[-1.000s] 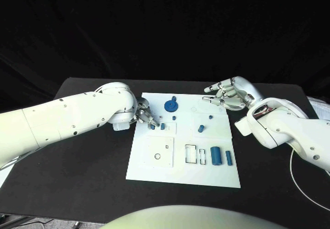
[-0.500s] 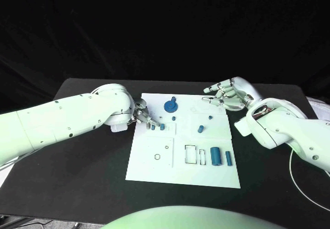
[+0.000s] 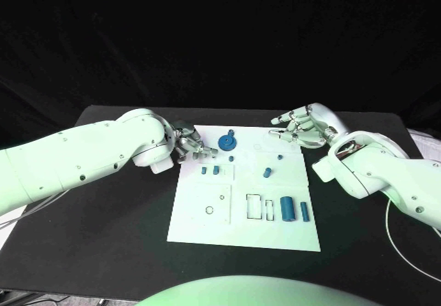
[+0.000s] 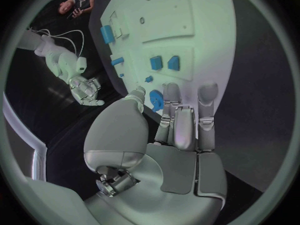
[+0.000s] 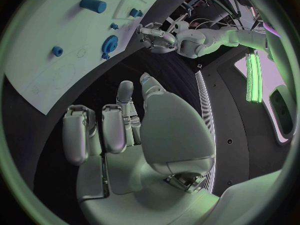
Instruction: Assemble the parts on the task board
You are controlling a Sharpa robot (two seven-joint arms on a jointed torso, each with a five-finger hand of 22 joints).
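The white task board (image 3: 208,220) lies mid-table. On it are a blue gear (image 3: 229,139), two small blue blocks (image 3: 210,169) side by side, a short peg (image 3: 267,171), a cylinder (image 3: 289,208) and a thin bar (image 3: 305,211). My left hand (image 3: 191,143) hovers at the board's far left edge, just beyond the two blocks, fingers apart and holding nothing. In the left wrist view the hand (image 4: 178,130) points at the gear (image 4: 156,99) and the blocks (image 4: 164,62). My right hand (image 3: 303,124) hangs over the board's far right corner, loosely spread and empty (image 5: 119,135).
Outlined empty slots (image 3: 260,206) mark the board's near half, with a small ring outline (image 3: 210,209) to their left. Black table (image 3: 110,217) surrounds the board on both sides. A white cable (image 3: 397,236) curls at the table's right edge.
My left hand has drawn back from the two small blocks toward the board's far left corner, leaving them uncovered. The right hand has stayed put.
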